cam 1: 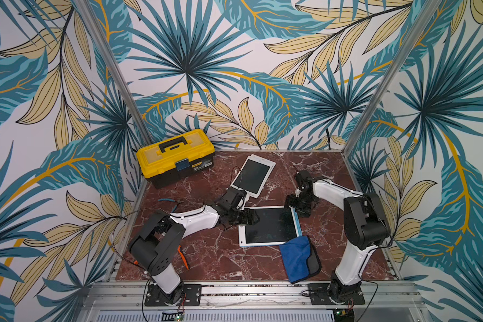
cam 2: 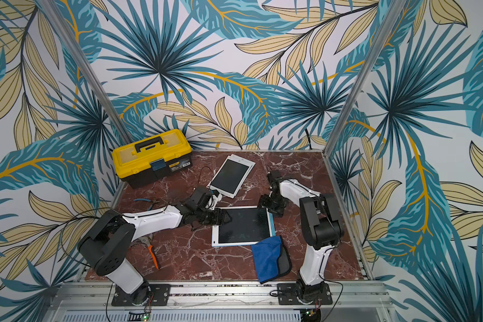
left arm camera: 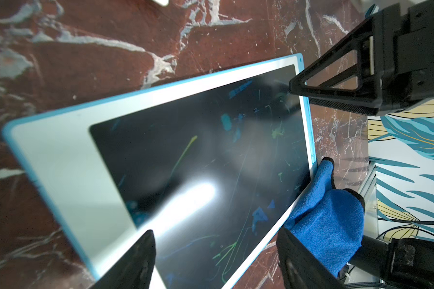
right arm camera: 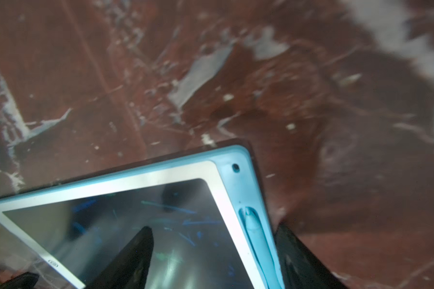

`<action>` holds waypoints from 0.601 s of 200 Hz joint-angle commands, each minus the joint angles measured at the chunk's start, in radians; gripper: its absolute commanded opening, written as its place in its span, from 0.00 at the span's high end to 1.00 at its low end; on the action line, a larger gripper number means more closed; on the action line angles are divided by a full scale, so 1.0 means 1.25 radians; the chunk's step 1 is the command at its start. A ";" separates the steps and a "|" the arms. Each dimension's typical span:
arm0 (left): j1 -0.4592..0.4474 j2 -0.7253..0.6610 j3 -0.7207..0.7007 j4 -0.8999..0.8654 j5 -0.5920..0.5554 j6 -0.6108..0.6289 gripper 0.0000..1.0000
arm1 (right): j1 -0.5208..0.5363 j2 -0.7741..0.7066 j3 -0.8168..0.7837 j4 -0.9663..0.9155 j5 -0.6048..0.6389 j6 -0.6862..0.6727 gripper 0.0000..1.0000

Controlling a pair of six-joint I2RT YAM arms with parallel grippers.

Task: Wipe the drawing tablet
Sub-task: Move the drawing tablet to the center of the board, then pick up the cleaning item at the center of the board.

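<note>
The drawing tablet (cam 1: 269, 225) lies flat mid-table in both top views, a dark scribbled screen in a white and blue frame. A blue cloth (cam 1: 297, 258) rests on the table, overlapping the tablet's near right corner. My left gripper (cam 1: 248, 217) hovers open at the tablet's left edge. In the left wrist view the left gripper (left arm camera: 216, 260) has one finger over the tablet (left arm camera: 186, 162) and one beside the cloth (left arm camera: 328, 220). My right gripper (cam 1: 296, 207) is open at the far right corner. In the right wrist view the right gripper (right arm camera: 211, 260) straddles the tablet's (right arm camera: 135, 212) blue edge with its stylus (right arm camera: 253, 230).
A second white tablet (cam 1: 253, 175) lies behind the first, and a yellow toolbox (cam 1: 176, 156) stands at the back left. Blue-handled pliers (cam 1: 169, 202) and orange-handled pliers (cam 1: 184, 258) lie near the left arm. Metal posts and patterned walls enclose the table.
</note>
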 commanded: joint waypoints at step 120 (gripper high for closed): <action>0.077 -0.223 -0.187 0.004 -0.008 0.023 0.22 | 0.235 -0.572 -0.290 -0.239 0.287 0.135 0.17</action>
